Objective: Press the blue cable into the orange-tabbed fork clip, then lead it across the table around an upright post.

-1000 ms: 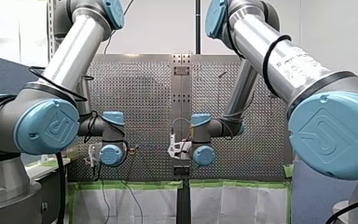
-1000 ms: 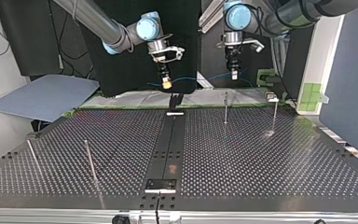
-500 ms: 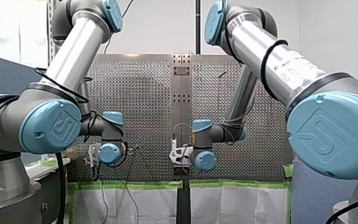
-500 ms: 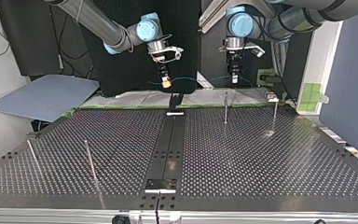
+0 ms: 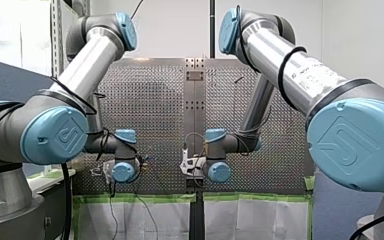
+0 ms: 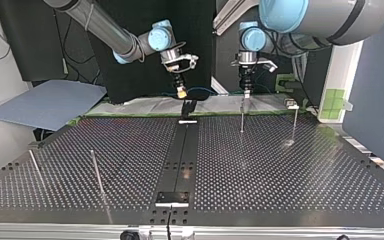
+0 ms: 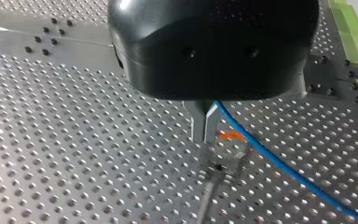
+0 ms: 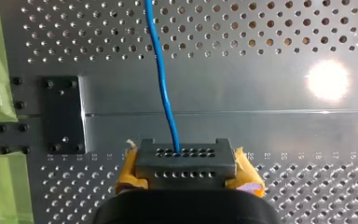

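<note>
Gripping the blue cable [image 7: 279, 163], my left end effector [image 7: 204, 138] is pinched closed just beside the orange-tabbed fork clip [image 7: 230, 136]; my right end effector [image 8: 186, 163] clamps a grey block that the same cable runs into.

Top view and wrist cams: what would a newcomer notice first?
The blue cable strung between my right gripper and my left gripper, near the perforated table's far edge in the top view. The left wrist view shows it passing an orange tab beside the shut fingers; the right wrist view shows yellow pads clamping the grey block it runs into.
</note>
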